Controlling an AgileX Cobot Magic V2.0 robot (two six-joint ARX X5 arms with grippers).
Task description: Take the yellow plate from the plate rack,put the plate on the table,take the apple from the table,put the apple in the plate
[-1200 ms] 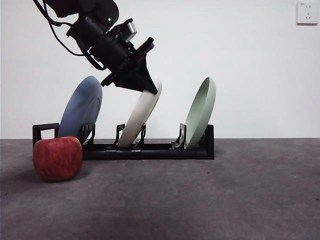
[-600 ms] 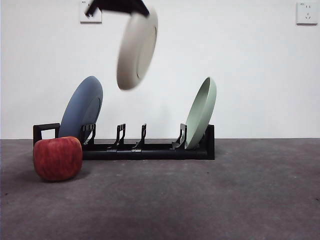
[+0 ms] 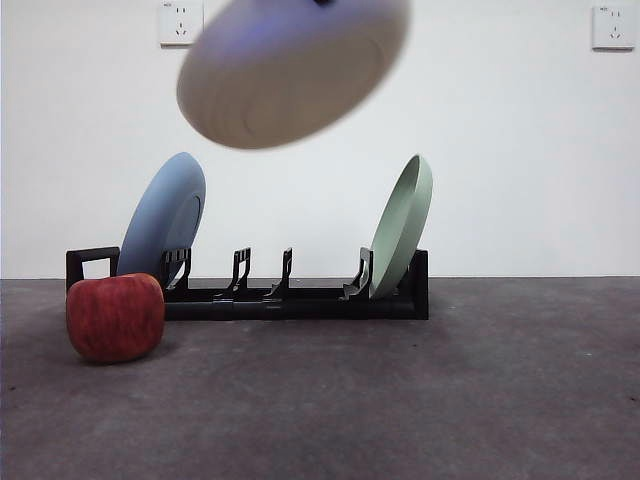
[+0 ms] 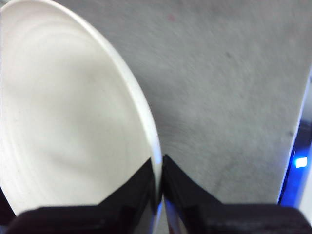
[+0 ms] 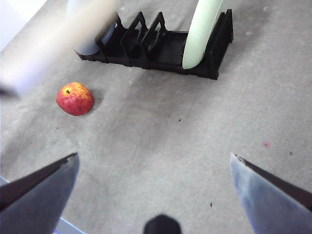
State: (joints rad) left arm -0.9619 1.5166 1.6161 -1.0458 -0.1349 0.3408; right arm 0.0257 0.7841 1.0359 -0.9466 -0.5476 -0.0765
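My left gripper (image 4: pixel 159 183) is shut on the rim of the yellow plate (image 4: pixel 68 117). It holds the plate high in the air, above the plate rack (image 3: pixel 290 298), where it shows blurred and tilted near flat in the front view (image 3: pixel 295 70). The rack's two middle slots stand empty. The red apple (image 3: pixel 116 316) sits on the table (image 3: pixel 400 400) in front of the rack's handle end; it also shows in the right wrist view (image 5: pixel 75 99). My right gripper (image 5: pixel 155 187) is open and empty, high above the table in front of the rack (image 5: pixel 156 46).
A blue plate (image 3: pixel 165 220) leans in the rack at the handle end and a pale green plate (image 3: pixel 402 228) stands at the other end. Open grey table lies in front of the rack and beside the apple.
The left gripper lifted the yellow plate out of the rack's middle slot, raised it up and swung it from upright towards flat. The apple and the other two plates have not moved.
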